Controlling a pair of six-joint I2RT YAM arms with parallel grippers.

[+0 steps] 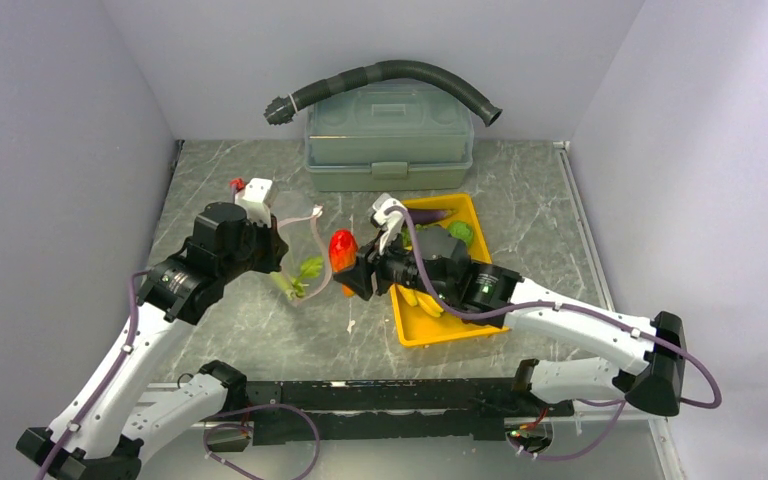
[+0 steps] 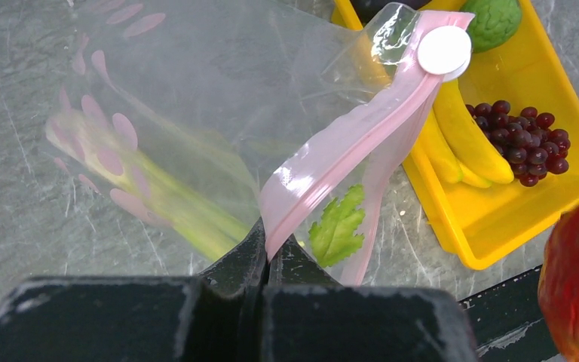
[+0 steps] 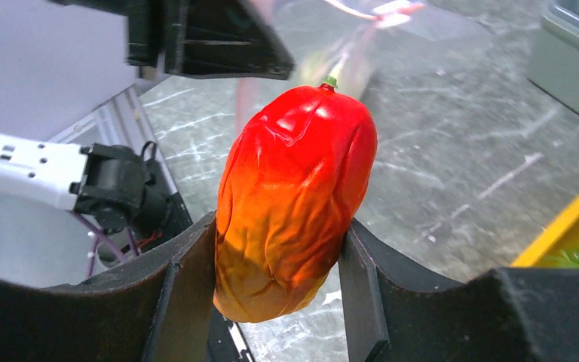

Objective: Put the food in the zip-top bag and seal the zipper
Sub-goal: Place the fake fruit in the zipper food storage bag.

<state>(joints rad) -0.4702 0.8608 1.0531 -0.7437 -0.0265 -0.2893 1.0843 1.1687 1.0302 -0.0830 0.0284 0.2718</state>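
While near the zip-top bag (image 2: pixel 219 90), red-orange pepper (image 3: pixel 294 188) in grip of right hand (image 3: pixel 277 234)

Your bag (image 1: pixel 298 235) hangs from your left end effector, left of the tray (image 1: pixel 450 335). A leek (image 2: pixel 173 204) is inside the bag. Bananas (image 2: pixel 464 136) and grapes (image 2: pixel 524 139) lie side by side in the tray. Your right end effector (image 3: pixel 275 226) holds a pepper (image 3: pixel 294 173) up between bag and tray. The box (image 1: pixel 390 140) sits behind both.

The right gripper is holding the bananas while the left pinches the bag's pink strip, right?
No: the right gripper holds a red-orange toy fruit, as the right wrist view shows; the bananas lie in the yellow tray. The left gripper does pinch the pink strip.
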